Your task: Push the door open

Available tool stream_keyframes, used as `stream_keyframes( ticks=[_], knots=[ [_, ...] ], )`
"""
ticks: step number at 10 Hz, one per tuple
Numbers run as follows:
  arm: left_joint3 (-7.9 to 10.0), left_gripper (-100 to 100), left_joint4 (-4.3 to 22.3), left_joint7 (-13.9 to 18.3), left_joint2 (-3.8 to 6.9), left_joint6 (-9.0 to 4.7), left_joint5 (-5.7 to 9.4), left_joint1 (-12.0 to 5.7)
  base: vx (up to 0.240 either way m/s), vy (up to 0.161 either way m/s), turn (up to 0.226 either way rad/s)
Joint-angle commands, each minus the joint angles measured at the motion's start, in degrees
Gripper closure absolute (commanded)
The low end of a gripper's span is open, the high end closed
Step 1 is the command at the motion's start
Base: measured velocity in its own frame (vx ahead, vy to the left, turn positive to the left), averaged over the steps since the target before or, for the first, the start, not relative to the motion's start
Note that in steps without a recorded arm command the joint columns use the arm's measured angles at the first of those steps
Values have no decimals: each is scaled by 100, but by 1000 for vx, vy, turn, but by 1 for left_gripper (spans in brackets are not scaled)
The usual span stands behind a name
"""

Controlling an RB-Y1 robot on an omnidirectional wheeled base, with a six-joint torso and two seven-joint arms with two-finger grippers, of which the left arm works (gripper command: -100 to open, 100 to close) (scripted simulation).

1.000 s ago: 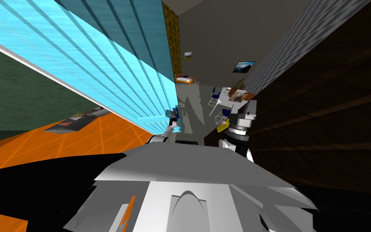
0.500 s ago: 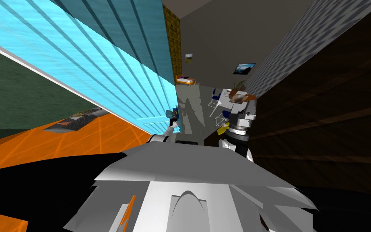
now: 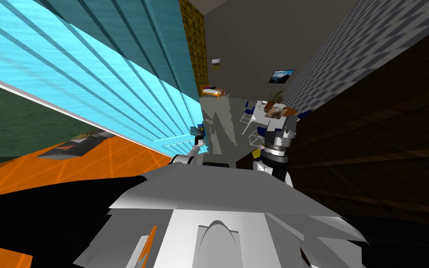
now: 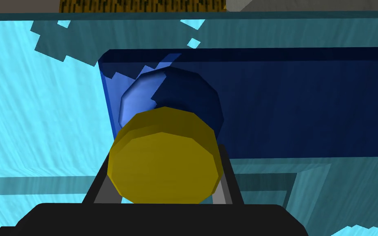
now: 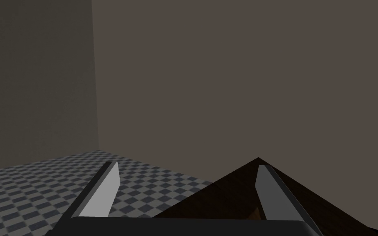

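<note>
Left gripper (image 3: 200, 135) sits out ahead of the chest, at the free edge of the cyan slatted door (image 3: 92, 79), clamped round the door's round yellow knob (image 4: 163, 157)

Left wrist view: both thin grey fingers (image 4: 99, 191) press the knob's sides, and the knob sits squarely between them, just above the dark gripper body. Behind the knob is a dark blue round collar (image 4: 176, 96), behind that a dark blue flat plate (image 4: 307, 106), mounted on the cyan panel

In the head view the door runs as one long slanted plane across my left side, with orange floor (image 3: 92, 160) under it. Its knob edge is about straight ahead. Past that edge there's grey floor (image 3: 218, 125) and, further in, a white table with chairs (image 3: 265, 117). A dark wood-grain wall (image 3: 372, 139) runs close along my right

Right gripper (image 5: 186, 180) is raised to the right of the chest, next to that dark wall. Its fingers are spread wide apart, nothing between them
</note>
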Motion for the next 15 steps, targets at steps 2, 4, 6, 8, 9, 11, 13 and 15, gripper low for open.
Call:
stream_keyframes(
  ticks=[2, 4, 6, 8, 9, 11, 13, 15],
  knots=[
    [172, 100, 3, -267, 88, -138, 234, -19, 73, 9, -84],
    [296, 100, 91, -476, 99, -323, 463, -84, 132, -12, -86],
    [378, 100, 149, -614, 75, -444, 614, -126, 129, 13, -43],
    [455, 100, 203, -744, 29, -558, 756, -166, 67, 18, -40],
    [490, 100, 228, -803, -2, -610, 821, -184, 86, 14, -63],
    [604, 100, 309, -995, -141, -780, 1032, -243, 113, 4, -56],
    [666, 100, 291, -1074, 64, -855, 1114, -183, 80, 24, -3],
    [666, 100, 291, -1074, 64, -855, 1114, -183, 121, 22, 5]
  ],
)
